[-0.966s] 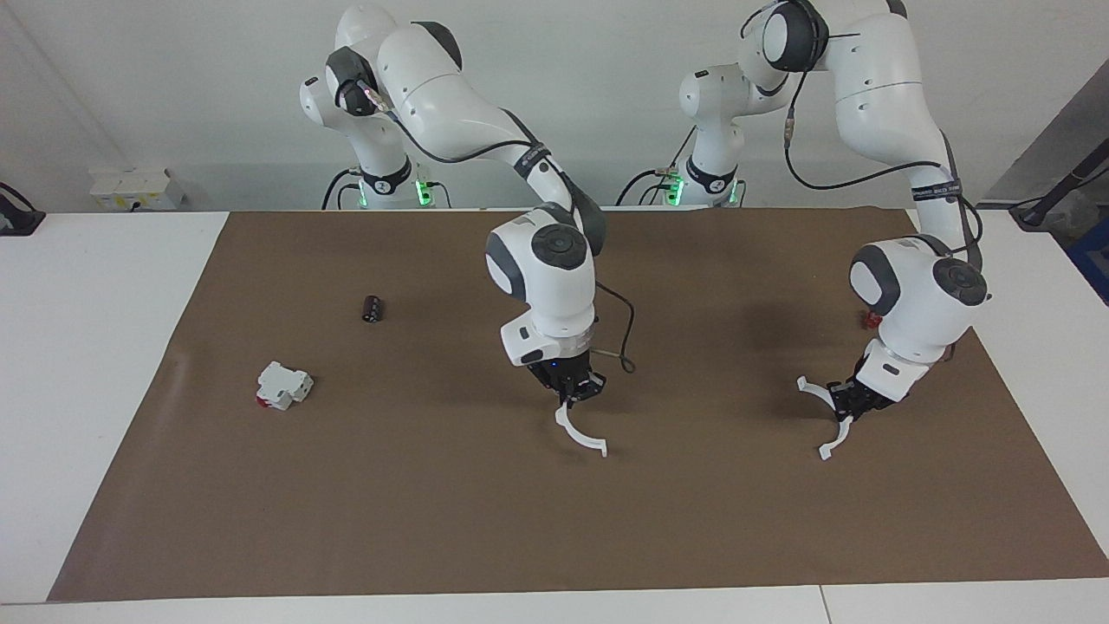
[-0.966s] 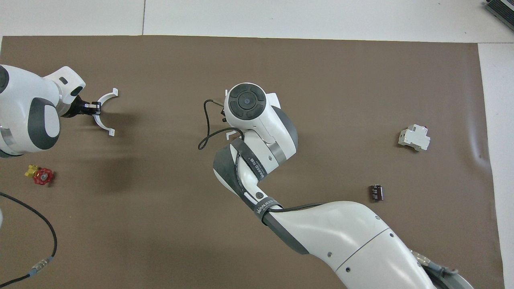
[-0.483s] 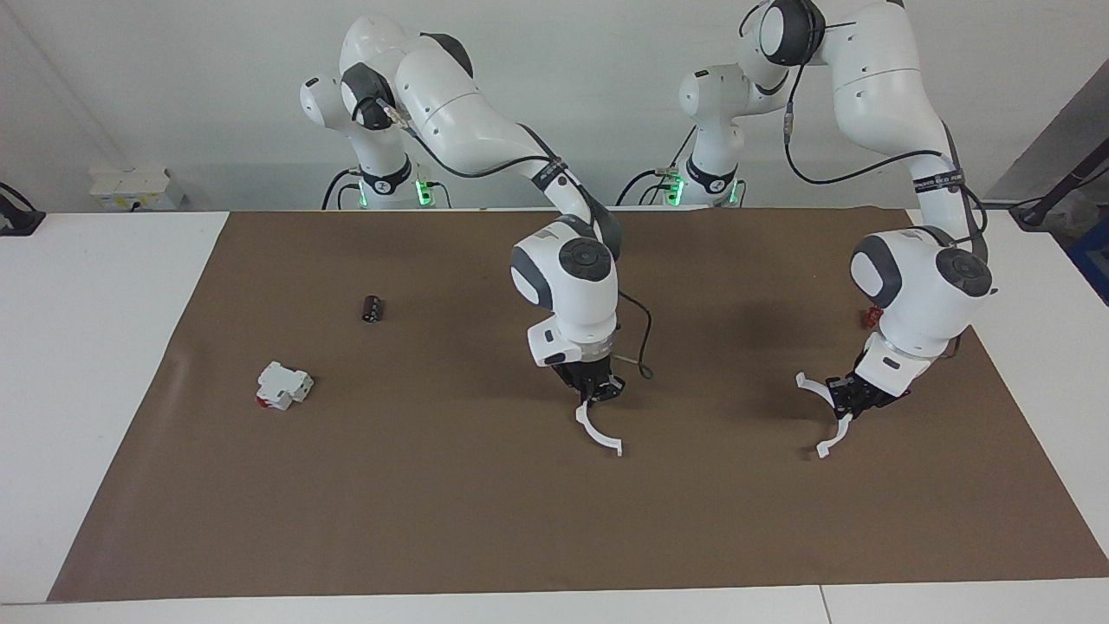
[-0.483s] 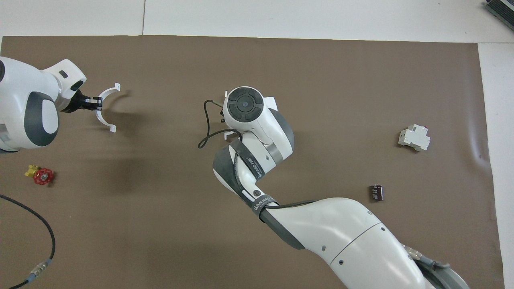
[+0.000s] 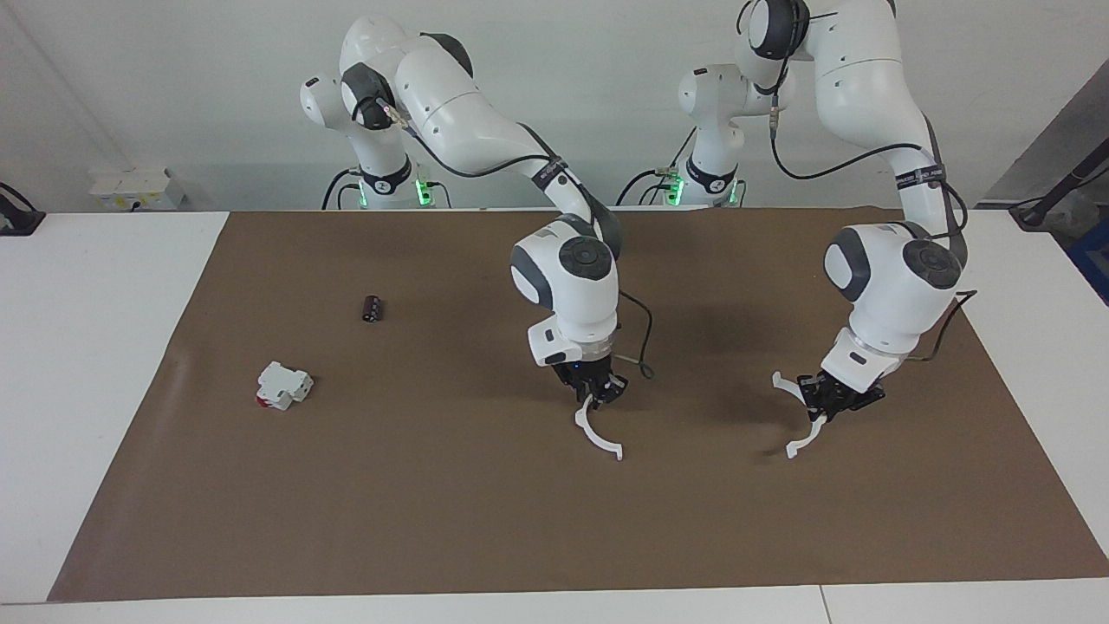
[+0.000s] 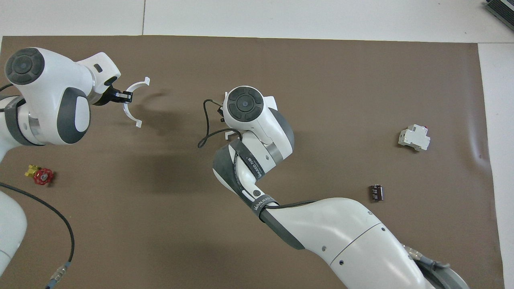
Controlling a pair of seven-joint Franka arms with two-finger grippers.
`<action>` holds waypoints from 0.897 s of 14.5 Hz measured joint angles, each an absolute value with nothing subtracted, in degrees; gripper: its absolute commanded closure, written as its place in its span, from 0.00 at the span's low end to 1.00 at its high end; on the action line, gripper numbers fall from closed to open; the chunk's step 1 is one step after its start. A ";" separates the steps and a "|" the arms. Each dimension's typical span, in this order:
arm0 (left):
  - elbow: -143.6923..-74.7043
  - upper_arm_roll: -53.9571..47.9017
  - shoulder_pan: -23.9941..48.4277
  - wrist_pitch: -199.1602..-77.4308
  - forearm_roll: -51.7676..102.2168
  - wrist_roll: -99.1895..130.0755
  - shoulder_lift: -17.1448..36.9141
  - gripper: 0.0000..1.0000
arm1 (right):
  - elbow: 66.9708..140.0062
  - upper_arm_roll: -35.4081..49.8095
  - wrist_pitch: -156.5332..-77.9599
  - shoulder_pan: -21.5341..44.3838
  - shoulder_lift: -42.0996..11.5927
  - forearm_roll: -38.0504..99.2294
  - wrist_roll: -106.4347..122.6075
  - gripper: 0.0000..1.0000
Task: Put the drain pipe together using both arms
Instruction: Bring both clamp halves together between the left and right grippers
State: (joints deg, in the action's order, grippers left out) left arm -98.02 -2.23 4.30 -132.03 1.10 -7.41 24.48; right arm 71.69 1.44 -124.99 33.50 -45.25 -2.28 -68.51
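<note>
The drain pipe is in two white half-ring arcs, one in each gripper, a wide gap apart. My right gripper (image 5: 593, 397) is opening on one arc (image 5: 591, 439), which hangs below it over the middle of the brown mat (image 5: 433, 520). In the overhead view the right wrist hides that gripper and only an end of its arc (image 6: 229, 134) shows. My left gripper (image 5: 823, 406) is shut on the other arc (image 5: 802, 439), held above the mat toward the left arm's end. The left gripper (image 6: 125, 96) and its arc (image 6: 135, 84) also show in the overhead view.
A blocky white piece with a red part (image 5: 283, 386) (image 6: 414, 137) and a small dark cylinder (image 5: 372, 308) (image 6: 376, 192) lie toward the right arm's end. A red-and-yellow fitting (image 6: 40, 175) lies near the left arm, beside a black cable (image 6: 60, 216).
My left gripper has carried its arc toward the middle of the table, closer to the right gripper. My right gripper stayed almost in place and has started to open.
</note>
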 measured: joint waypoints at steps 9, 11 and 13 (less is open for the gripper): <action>-96.19 -2.18 16.35 -132.19 0.06 3.51 27.68 1.00 | 63.72 1.59 -110.93 28.05 -40.91 -2.26 -55.30 0.22; -95.54 -1.62 18.63 -132.18 -0.04 6.44 28.73 1.00 | 63.19 2.44 -105.89 24.15 -37.29 -2.09 -49.16 0.22; -95.32 -0.55 20.75 -132.14 -0.36 8.86 29.62 1.00 | 63.00 2.77 -101.67 20.55 -33.54 -1.87 -43.07 0.22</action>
State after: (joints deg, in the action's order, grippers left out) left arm -95.32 -0.55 20.75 -132.14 -0.36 8.86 29.62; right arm 63.00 2.77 -101.67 20.55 -33.54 -1.87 -43.07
